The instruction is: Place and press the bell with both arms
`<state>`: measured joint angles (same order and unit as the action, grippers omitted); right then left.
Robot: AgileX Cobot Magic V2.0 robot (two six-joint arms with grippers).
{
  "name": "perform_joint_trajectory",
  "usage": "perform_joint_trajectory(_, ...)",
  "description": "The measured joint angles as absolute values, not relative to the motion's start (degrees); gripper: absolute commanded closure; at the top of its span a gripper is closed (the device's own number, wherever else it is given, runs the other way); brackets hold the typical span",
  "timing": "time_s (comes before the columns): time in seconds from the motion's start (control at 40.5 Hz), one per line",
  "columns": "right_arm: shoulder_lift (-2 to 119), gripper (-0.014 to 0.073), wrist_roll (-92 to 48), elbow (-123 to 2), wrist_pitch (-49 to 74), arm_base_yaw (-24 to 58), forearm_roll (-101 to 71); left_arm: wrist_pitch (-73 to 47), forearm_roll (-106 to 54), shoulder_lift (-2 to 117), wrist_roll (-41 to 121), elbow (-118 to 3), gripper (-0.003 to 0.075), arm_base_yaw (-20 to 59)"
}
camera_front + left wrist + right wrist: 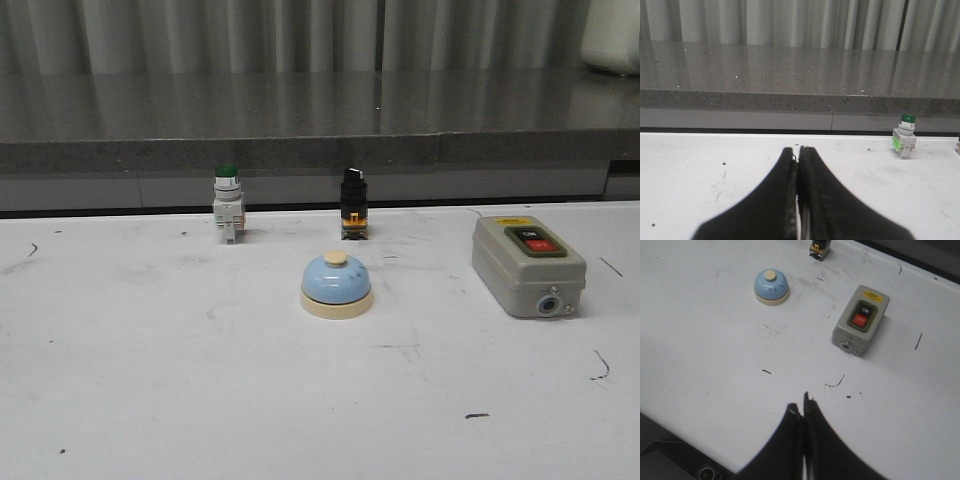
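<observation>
The light-blue bell [337, 285] with cream base and cream button stands upright on the white table, near the middle. It also shows in the right wrist view [771, 286], far from the right gripper. My left gripper [798, 150] is shut and empty, well above the table; the bell is out of its view. My right gripper [801, 407] is shut and empty, above the table's near edge. Neither arm shows in the front view.
A green-capped pushbutton [228, 204] and a black selector switch [352, 204] stand behind the bell. A grey ON/OFF switch box [525, 264] lies to the right. A grey stone ledge [300, 120] runs along the back of the table.
</observation>
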<state>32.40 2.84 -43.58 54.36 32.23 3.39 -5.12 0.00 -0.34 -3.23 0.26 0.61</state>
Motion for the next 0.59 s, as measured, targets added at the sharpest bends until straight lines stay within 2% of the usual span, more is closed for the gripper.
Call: perform_joint_trajectory(0.593,31.81,0.0663,2.84,-43.26,54.23,31.83,3.39,-5.12,0.0,-0.34,-3.14,0.26,0.074,0.61)
